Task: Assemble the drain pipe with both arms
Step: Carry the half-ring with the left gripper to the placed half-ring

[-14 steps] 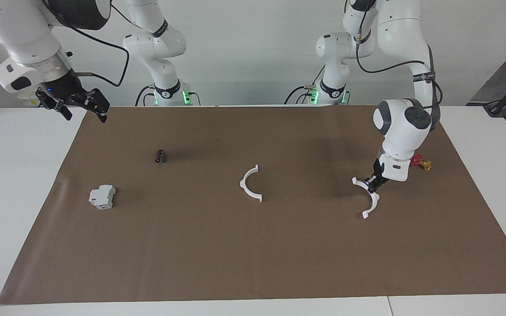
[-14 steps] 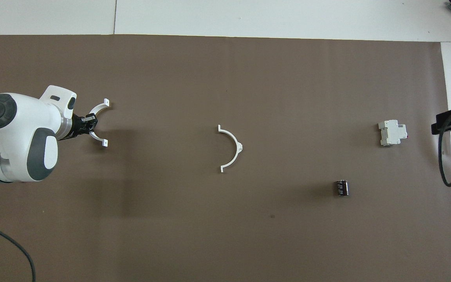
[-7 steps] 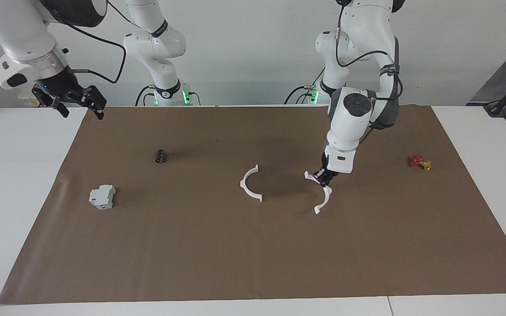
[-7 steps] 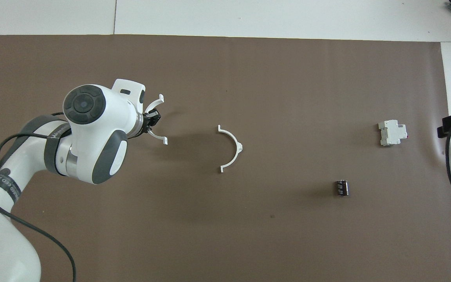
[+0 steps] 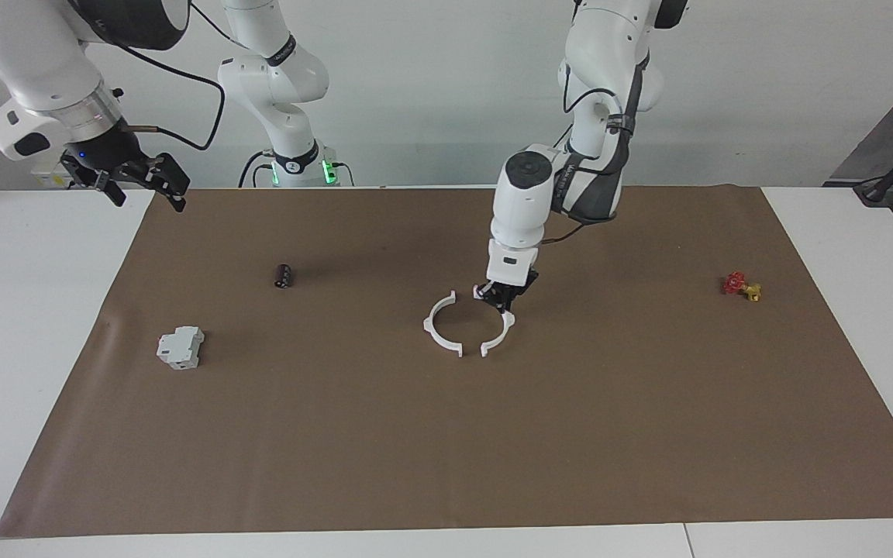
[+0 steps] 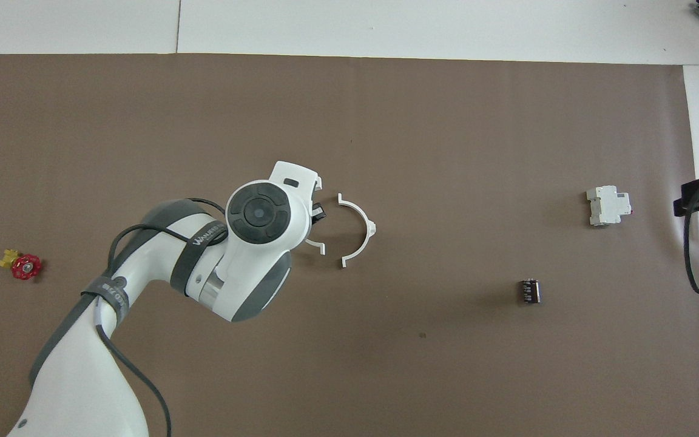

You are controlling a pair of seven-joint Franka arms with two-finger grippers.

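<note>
While the left claw (image 5: 502, 301) pinched its half-ring (image 5: 498, 335) beside the resting half (image 5: 441, 329), tabs needed squaring; the right claw (image 5: 142, 183), spread, waited.

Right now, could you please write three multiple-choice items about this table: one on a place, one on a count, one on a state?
1. The free half-ring lies
A. beside the held half-ring
B. on the grey block
C. beside the red valve

2. White half-rings in view:
A. one
B. two
C. four

3. The left gripper is
A. open over the valve
B. shut on a half-ring
C. on the black cylinder

Answers:
1 A, the tabs face each other with a small gap.
2 B, two arcs show mid-mat.
3 B, its fingers pinch that arc.

The right gripper waits over the mat's edge.
</note>
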